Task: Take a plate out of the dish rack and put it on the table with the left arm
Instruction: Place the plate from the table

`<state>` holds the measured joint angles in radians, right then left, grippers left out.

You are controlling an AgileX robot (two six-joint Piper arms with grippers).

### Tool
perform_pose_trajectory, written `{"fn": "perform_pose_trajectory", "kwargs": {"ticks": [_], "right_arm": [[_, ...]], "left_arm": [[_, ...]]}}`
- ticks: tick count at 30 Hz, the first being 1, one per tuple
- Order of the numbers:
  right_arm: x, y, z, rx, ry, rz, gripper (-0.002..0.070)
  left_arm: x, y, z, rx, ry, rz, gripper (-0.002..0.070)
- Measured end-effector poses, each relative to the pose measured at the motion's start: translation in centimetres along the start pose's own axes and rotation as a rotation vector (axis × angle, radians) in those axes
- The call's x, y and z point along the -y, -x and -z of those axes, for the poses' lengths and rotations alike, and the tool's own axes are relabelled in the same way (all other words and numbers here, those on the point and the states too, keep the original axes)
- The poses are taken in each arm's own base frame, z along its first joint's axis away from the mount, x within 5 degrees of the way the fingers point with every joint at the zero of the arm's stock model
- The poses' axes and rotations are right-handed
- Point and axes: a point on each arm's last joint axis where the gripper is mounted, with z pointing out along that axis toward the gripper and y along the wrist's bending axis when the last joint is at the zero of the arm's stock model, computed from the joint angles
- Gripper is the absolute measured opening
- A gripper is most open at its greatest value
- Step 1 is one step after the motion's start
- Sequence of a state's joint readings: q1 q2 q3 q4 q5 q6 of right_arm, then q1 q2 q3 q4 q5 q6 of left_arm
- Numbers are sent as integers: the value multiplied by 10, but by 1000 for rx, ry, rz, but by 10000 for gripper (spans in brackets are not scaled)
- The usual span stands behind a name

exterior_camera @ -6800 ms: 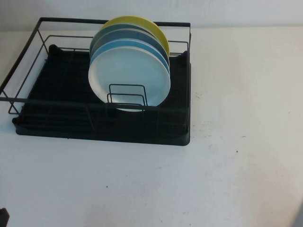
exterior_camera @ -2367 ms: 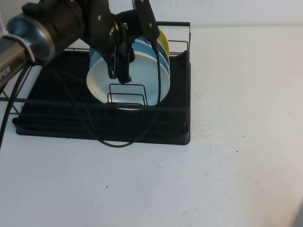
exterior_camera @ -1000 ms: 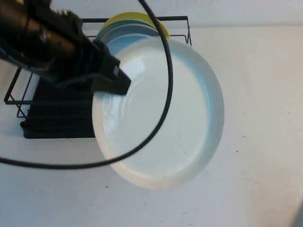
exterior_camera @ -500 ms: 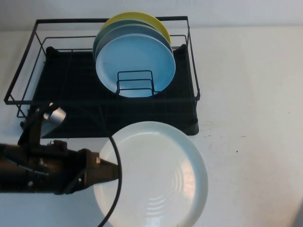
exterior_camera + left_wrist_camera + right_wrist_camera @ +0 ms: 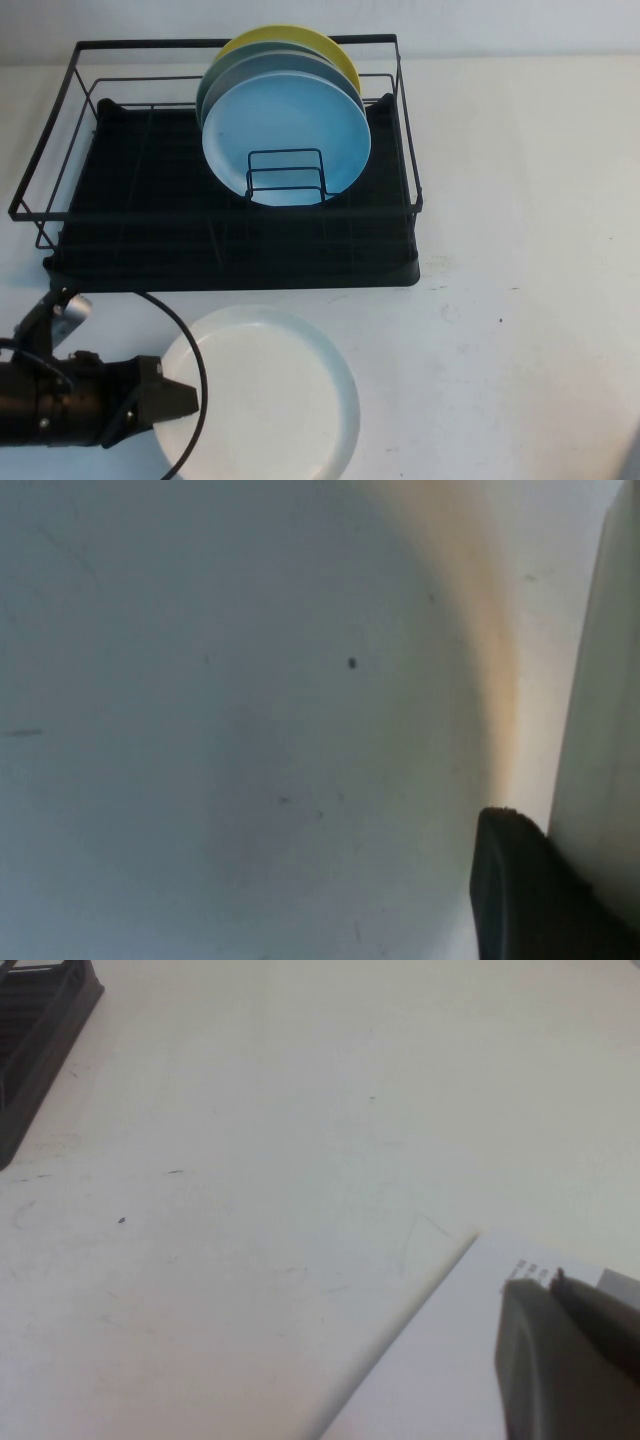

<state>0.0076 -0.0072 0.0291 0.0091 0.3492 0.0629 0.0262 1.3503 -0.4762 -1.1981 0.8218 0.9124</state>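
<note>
White plate [image 5: 265, 390] lies near the table [image 5: 520, 300] in your left gripper [image 5: 180, 400], which grips its rim; release next; right gripper [image 5: 560, 1360] parked.

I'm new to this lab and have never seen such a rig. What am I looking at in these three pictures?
The overhead picture shows a white table from the robot's side. A black dish rack holds sky-blue, grey-blue and yellow plates on edge. In front of it the left gripper, at the end of a black arm, grips the rim of a white plate low at the table. The other two pictures come from wrist cameras: the left one sees that plate close up; the right gripper is parked over a flat white object.
</note>
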Motion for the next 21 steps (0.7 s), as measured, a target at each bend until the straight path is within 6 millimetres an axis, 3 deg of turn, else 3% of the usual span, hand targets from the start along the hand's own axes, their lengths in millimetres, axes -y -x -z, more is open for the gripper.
{"fn": "perform_pose_trajectory", "kwargs": {"ticks": [12,14,19,21], "right_arm": [[0,0,0,0,0,0,-20],[0,0,0,0,0,0,-20],[0,0,0,0,0,0,-20],[0,0,0,0,0,0,-20]], "left_arm": [[-28,-1,-34,-122,-60,58,82],[-28,-1,-34,-121,-59,47,121],[-29,-1,-35,-119,-58,41,335],[-29,-1,-35,-114,-58,40,380]]}}
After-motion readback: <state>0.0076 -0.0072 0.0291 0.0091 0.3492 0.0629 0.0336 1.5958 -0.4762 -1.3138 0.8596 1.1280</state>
